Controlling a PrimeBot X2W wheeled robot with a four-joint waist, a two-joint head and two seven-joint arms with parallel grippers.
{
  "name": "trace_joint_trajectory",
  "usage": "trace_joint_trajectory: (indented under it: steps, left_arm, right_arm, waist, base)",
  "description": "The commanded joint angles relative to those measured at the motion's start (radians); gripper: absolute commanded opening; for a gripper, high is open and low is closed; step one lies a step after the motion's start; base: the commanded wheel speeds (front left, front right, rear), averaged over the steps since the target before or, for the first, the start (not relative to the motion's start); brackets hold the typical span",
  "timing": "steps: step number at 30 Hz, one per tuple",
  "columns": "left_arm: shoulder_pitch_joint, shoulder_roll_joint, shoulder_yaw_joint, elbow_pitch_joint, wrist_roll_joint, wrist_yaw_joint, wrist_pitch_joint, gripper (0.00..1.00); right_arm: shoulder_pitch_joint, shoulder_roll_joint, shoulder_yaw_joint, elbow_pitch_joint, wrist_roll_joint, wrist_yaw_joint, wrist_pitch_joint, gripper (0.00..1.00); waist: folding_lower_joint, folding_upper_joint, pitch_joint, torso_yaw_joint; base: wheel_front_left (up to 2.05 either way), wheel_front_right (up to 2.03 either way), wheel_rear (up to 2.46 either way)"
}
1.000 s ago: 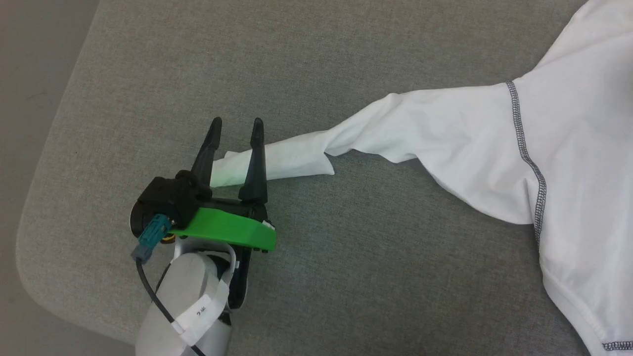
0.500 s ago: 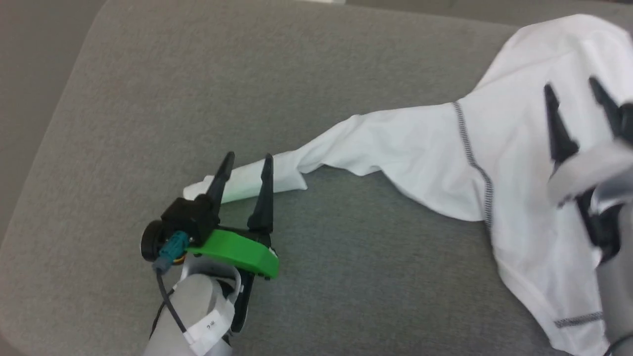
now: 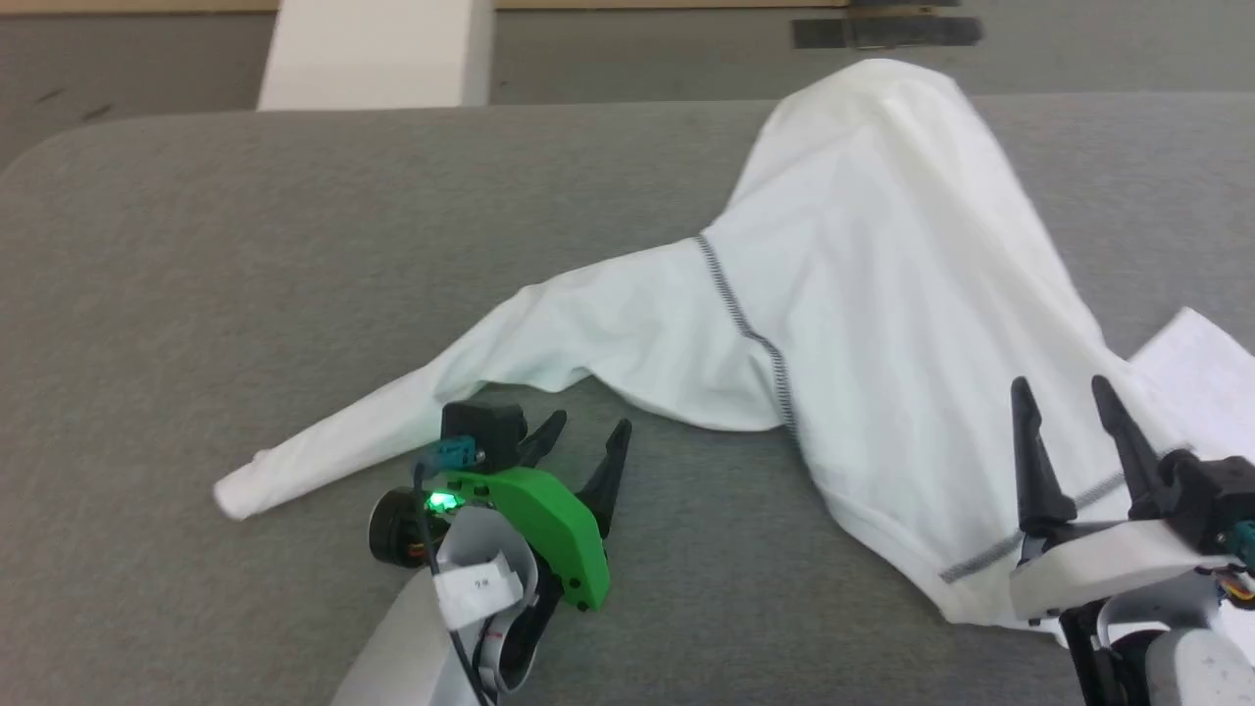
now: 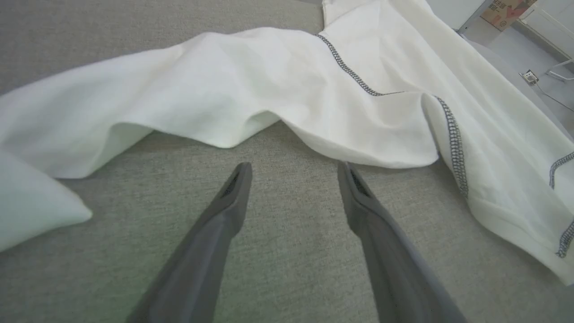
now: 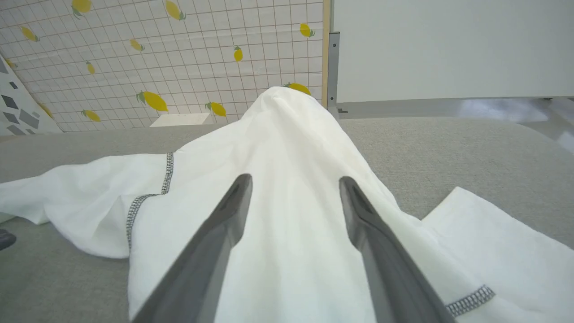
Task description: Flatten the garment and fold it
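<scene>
A large white long-sleeved shirt of thin fabric (image 3: 882,294), with dark grey zigzag stitching along its seams, is spread across the grey felt-like surface (image 3: 196,245) from the lower left of the head view to its right edge. One sleeve (image 3: 343,441) is laid out toward the lower left, bent and bunched, with its cuff end narrow. This arrangement is judged to suit a later fold of the sleeve over the body. The body itself is not flat: a tall ridge (image 3: 882,98) is raised at the upper right, and what props it up cannot be told.

The left gripper (image 3: 585,446), dark-fingered with a green housing, is seen at the lower centre, just below the sleeve. Its fingers are spread and nothing is held; in its wrist view bare surface is seen between the tips, with the fabric edge just ahead.

The right gripper (image 3: 1064,392), on a white mount at the lower right, is likewise released and empty. It is poised above the fabric near the stitched hem (image 3: 980,564). It is judged to be placed there so that the hem can be taken and drawn toward the bottom of the frame, which would level the ridge.

A white block (image 3: 373,49) is seen beyond the surface at the upper left, well apart from the shirt.
</scene>
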Motion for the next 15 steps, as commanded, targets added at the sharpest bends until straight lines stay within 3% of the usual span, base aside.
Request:
trace_joint_trajectory:
  steps: [1,7,15]
  left_arm:
    - [-0.028,-0.003,0.002,0.008,-0.022,0.019,0.023,1.0]
    - [-0.078,-0.005,0.025,0.055,-0.078,0.109,0.125,1.0]
    - [-0.136,0.012,0.052,0.104,-0.091,0.176,0.205,1.0]
  right_arm:
    - [0.014,0.003,0.012,-0.007,0.006,-0.002,0.0,1.0]
    - [0.019,0.004,0.052,-0.009,0.048,-0.002,-0.01,1.0]
    - [0.014,0.004,0.083,-0.019,0.076,-0.002,-0.012,1.0]
  waist:
    - [0.0,0.0,-0.038,-0.104]
    - [0.0,0.0,-0.028,-0.164]
    - [0.0,0.0,-0.007,-0.207]
  base:
    - [0.0,0.0,0.0]
    - [0.0,0.0,0.0]
    - [0.0,0.0,0.0]
